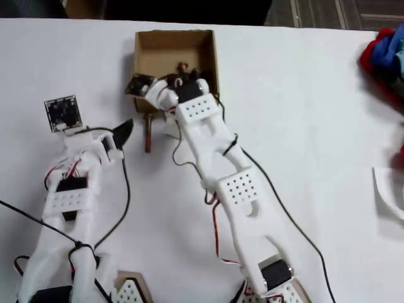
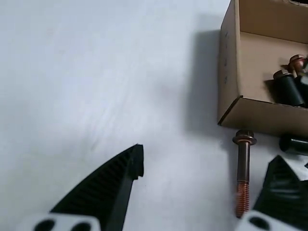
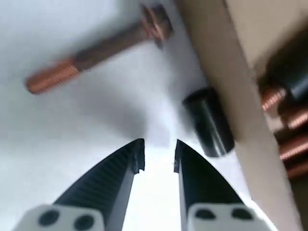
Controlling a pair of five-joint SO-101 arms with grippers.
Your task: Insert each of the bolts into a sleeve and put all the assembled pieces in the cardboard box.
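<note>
1. Lying on the table (image 2: 96,72) beside the cardboard box (image 2: 255,115): a copper bolt (image 2: 243,173) and a black sleeve (image 3: 209,122), apart.
2. Left gripper (image 2: 207,161): fingers spread wide, empty.
3. Right gripper (image 3: 159,154): fingers narrowly parted, empty, near the sleeve.

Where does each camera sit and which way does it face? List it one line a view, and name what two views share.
High view: fixed above the table, looking down on the cardboard box, the bolt and both arms.
Left wrist view: on the left arm, looking past its open left claw toward the bolt and the box's corner.
Right wrist view: on the right arm, low over the table, right claw narrowly open near the black sleeve.
Shared: all three show bolt and box.
</note>
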